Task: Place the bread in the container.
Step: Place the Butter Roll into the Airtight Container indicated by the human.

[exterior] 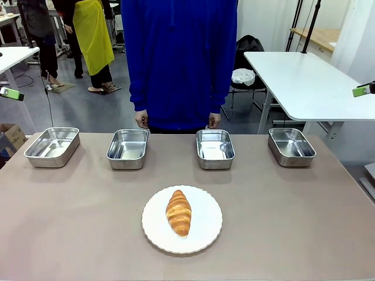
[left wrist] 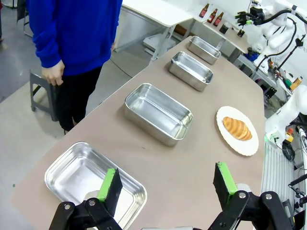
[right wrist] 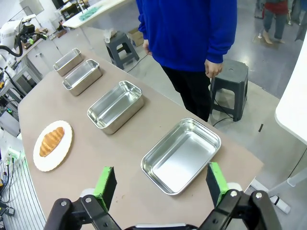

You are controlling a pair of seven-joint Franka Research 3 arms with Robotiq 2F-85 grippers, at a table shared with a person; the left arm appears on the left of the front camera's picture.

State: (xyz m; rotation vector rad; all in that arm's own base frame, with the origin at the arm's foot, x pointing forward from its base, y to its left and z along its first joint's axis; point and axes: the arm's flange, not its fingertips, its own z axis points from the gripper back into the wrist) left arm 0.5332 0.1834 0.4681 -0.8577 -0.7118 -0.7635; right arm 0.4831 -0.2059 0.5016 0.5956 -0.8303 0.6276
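Note:
The bread [exterior: 179,212], a golden-brown croissant, lies on a round white plate [exterior: 202,234] at the near middle of the brown table. Several alike steel trays stand empty in a row beyond it, from the leftmost [exterior: 47,161] to the rightmost [exterior: 291,159]; nothing marks one as the container. My left gripper [left wrist: 167,186] hangs open above the end tray [left wrist: 79,175], far from the bread [left wrist: 236,128]. My right gripper [right wrist: 160,184] is open over the opposite end tray [right wrist: 184,155], the bread [right wrist: 51,141] well off to its side. Green fingertips [exterior: 10,93] [exterior: 363,90] show at both picture edges.
A person in a blue top stands at the far edge, hands [exterior: 141,121] [exterior: 214,121] hanging by the middle trays. A grey stool [right wrist: 230,79] stands on the floor behind the table. A white table [exterior: 304,82] is at the back right.

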